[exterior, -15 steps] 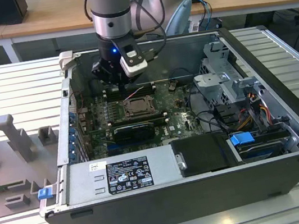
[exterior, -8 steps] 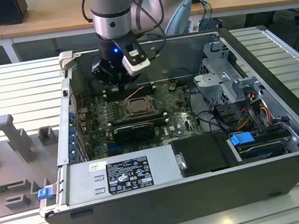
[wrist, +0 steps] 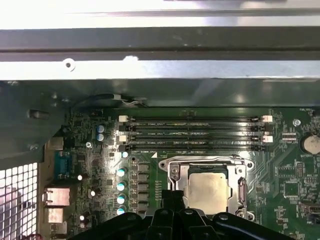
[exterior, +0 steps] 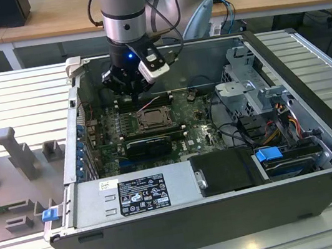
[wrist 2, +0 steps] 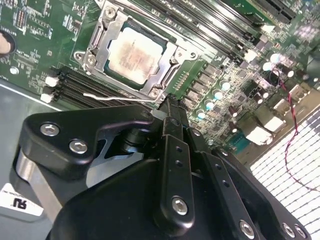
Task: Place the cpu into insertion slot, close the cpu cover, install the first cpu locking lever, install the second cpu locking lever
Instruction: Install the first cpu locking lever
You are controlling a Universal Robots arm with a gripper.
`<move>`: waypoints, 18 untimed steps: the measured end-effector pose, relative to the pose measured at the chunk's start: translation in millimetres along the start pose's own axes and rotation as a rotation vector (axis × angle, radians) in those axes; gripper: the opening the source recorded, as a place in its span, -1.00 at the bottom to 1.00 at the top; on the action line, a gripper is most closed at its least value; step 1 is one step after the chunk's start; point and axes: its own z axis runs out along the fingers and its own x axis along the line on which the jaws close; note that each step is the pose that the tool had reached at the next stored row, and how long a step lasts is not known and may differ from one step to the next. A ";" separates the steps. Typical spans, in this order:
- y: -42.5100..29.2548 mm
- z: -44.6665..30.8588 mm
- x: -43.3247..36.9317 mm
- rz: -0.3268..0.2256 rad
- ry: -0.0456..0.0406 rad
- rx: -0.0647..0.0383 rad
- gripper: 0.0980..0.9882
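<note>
The cpu [wrist 2: 134, 52] lies flat in the insertion slot [exterior: 152, 119] on the green motherboard, its pale metal top showing in both wrist views [wrist: 207, 192]. The cpu cover [wrist 2: 97, 45], a silvery frame, lies down around the chip [wrist: 172, 172]. A thin wire locking lever [wrist 2: 107, 97] sticks out free along the socket's edge, close to my fingertips. My gripper [wrist 2: 170, 102] hangs just above the socket's far edge [exterior: 133, 95], shut with nothing between its fingers [wrist: 169, 196].
The board sits inside an open computer case [exterior: 309, 70]. Black memory slots [wrist: 192, 132] run beside the socket. A black drive cover [exterior: 224, 171], a power supply [exterior: 142, 191] and a drive cage [exterior: 256, 94] surround it. A grey fixture [exterior: 12, 149] stands outside, at the exterior view's left.
</note>
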 end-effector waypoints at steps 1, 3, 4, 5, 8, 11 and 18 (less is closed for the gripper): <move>0.0 0.3 0.1 -0.007 -0.0041 0.000 -0.98; 0.0 1.0 2.2 -0.010 -0.0282 0.000 -0.98; -0.1 1.2 3.3 -0.011 -0.0431 -0.006 -0.98; -0.1 1.4 4.0 -0.012 -0.0530 -0.011 -0.98; -0.1 1.8 4.6 -0.012 -0.0608 -0.048 -0.98; -0.3 2.1 4.6 -0.011 -0.0619 -0.096 -0.98; -1.3 8.3 2.9 -0.012 -0.0639 -0.125 -0.98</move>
